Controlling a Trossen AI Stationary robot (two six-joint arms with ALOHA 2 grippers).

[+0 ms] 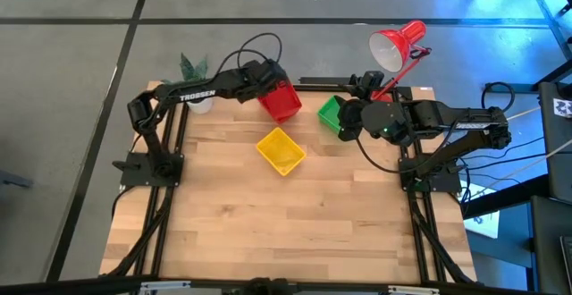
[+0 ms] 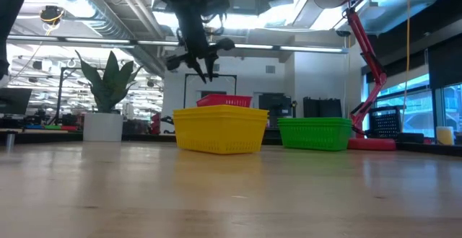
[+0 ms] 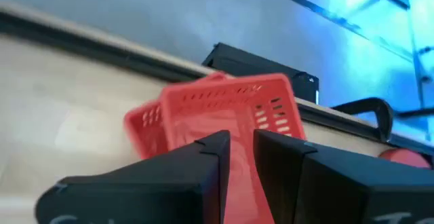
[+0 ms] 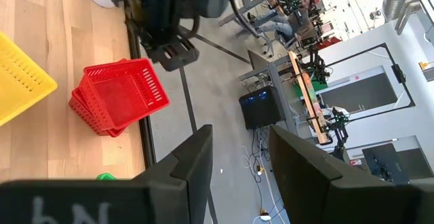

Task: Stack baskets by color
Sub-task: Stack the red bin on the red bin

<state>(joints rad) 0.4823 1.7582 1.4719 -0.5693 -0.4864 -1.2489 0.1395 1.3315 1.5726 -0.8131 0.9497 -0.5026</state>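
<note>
While the left claw (image 4: 169, 44) hovers narrowly parted, red baskets (image 1: 281, 101) lie long-axis diagonal.

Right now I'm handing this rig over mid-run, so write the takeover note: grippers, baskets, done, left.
Left gripper: empty, hovering over the red baskets, jaws slightly apart.
Right gripper: open, empty, above the green baskets.
Red baskets sit nested but skewed at the table's far edge; yellow baskets mid-table; green ones to their right.
Done: colors grouped into three stacks.
Left: probably straighten the red stack.
</note>
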